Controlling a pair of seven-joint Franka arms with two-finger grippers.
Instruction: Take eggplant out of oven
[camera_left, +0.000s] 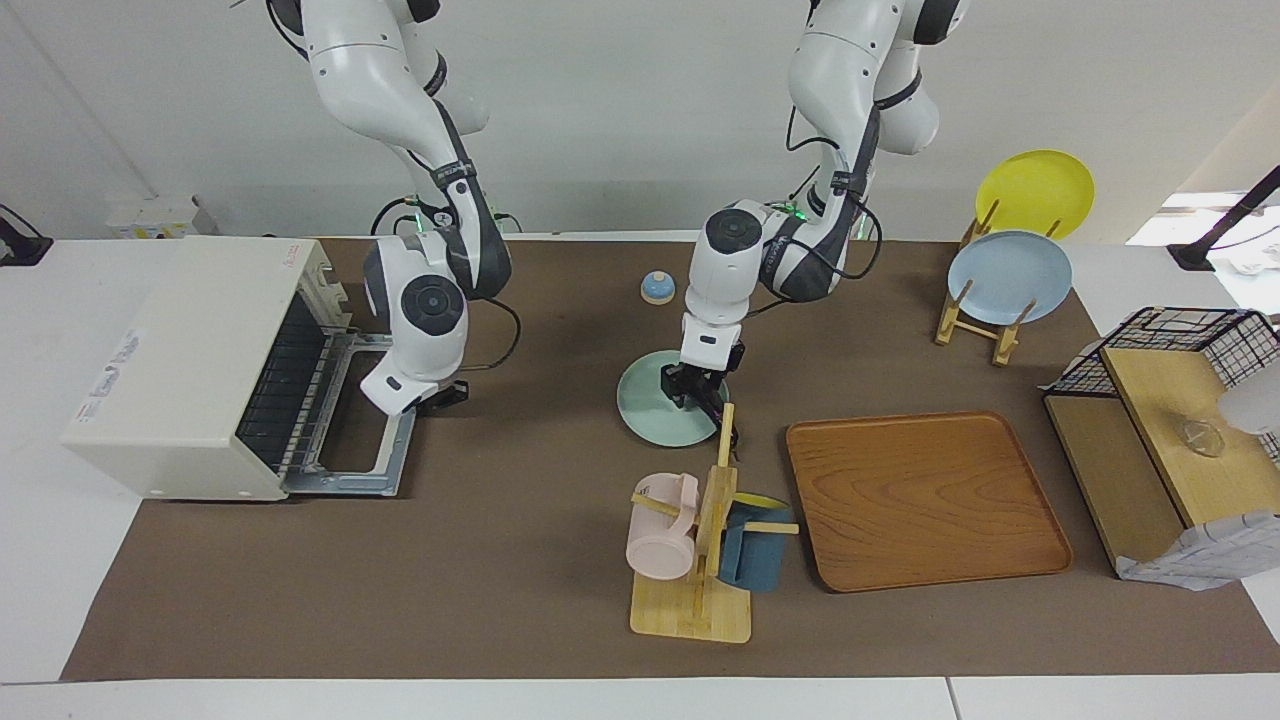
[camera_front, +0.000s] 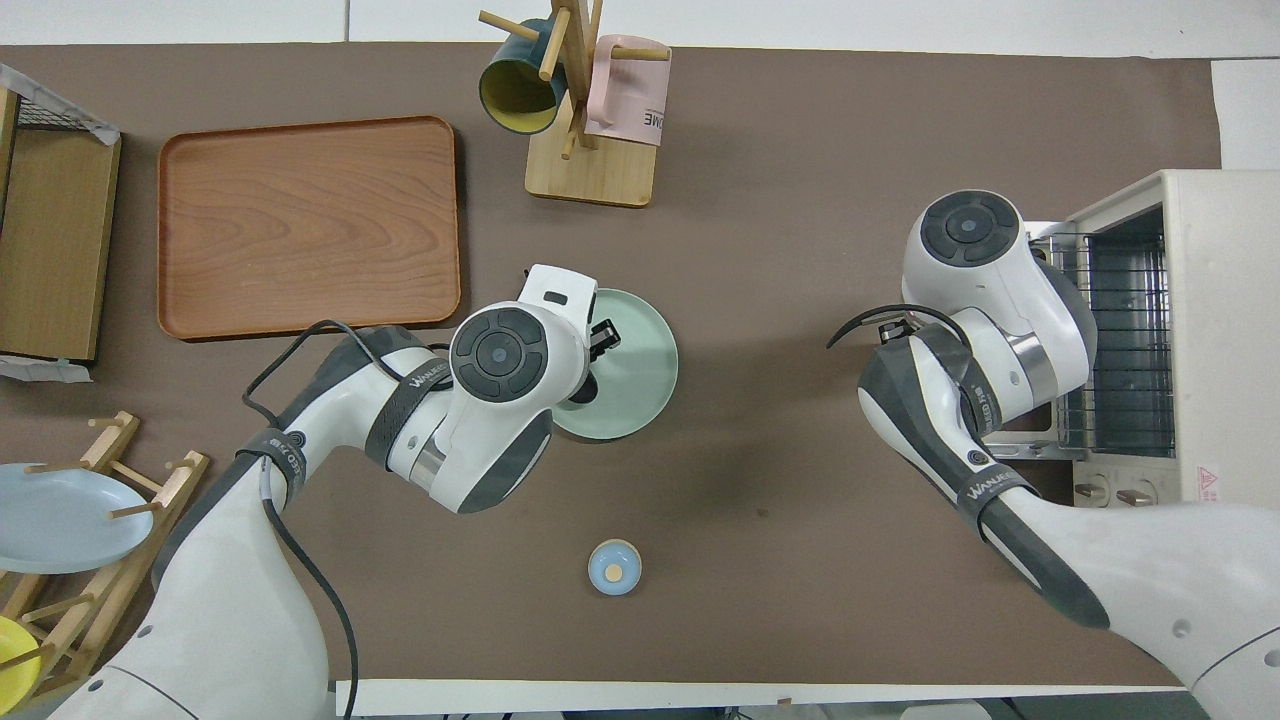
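The cream-white oven (camera_left: 190, 360) stands at the right arm's end of the table with its glass door (camera_left: 370, 445) folded down flat; its wire rack shows bare in the overhead view (camera_front: 1130, 330). My left gripper (camera_left: 690, 392) is low over the pale green plate (camera_left: 645, 400) at mid-table. A slender dark eggplant (camera_left: 722, 415) sticks out from its fingers toward the plate's edge. In the overhead view the left hand (camera_front: 600, 335) hides the eggplant. My right gripper (camera_left: 442, 397) hangs over the open door beside the oven's mouth.
A wooden mug tree (camera_left: 700, 560) with a pink and a blue mug stands just past the plate, farther from the robots. A wooden tray (camera_left: 920, 500) lies beside it. A small blue bell (camera_left: 657, 288) sits nearer the robots. A plate rack (camera_left: 1005, 275) and a wire shelf (camera_left: 1170, 420) stand at the left arm's end.
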